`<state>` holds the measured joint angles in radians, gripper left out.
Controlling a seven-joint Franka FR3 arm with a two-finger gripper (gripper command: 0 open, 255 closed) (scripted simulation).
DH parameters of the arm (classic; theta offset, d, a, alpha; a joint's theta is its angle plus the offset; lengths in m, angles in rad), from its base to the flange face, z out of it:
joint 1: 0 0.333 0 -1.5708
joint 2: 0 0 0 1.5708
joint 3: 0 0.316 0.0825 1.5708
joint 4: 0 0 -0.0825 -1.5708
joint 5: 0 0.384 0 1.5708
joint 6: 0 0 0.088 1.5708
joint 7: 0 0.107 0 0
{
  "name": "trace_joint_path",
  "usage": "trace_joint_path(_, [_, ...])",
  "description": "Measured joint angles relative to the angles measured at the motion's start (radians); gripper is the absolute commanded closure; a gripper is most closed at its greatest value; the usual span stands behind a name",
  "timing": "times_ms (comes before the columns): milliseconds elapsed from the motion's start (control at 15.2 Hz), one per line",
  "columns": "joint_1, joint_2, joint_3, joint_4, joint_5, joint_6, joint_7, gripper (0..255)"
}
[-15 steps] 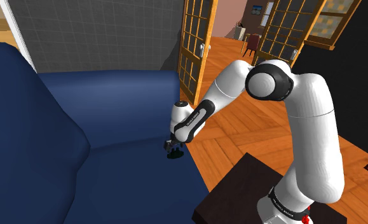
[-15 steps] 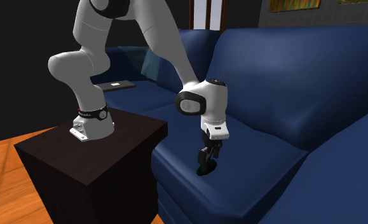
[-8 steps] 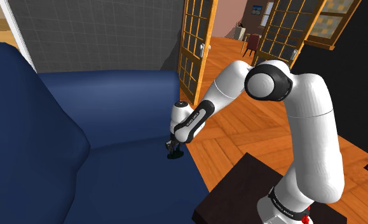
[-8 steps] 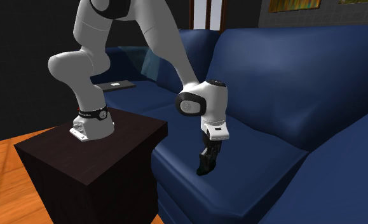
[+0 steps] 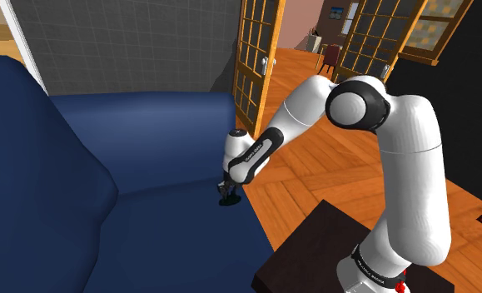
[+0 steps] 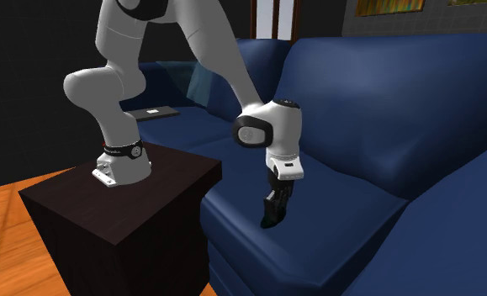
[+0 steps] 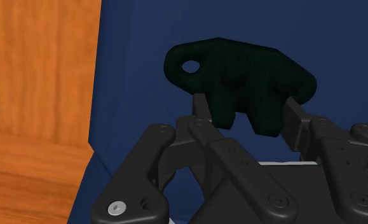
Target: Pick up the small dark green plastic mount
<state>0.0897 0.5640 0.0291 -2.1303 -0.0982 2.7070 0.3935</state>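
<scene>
Progress: approach done, grasp judged made, lift left | all-black two-finger gripper [image 7: 246,111] narrowed, both fingers clasping small dark green lobed mount [image 7: 239,63] with a round hole | mount low at dark blue sofa seat [image 5: 172,216], near its front edge | contact with cushion unclear

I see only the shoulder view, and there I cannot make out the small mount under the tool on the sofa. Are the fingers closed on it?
Observer: Yes. In the wrist view both fingers press the sides of the dark green mount, which sits between them.
Operator: Is it off the seat?
Observer: I see no gap: in the second exterior view the tool has its tip right at the blue sofa seat.
</scene>
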Motion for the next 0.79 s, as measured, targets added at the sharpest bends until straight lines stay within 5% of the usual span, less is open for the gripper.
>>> trace_joint_path(792, [-0.01, -0.14, 0.013, -0.029, 0.015, -0.111, -0.014, 255])
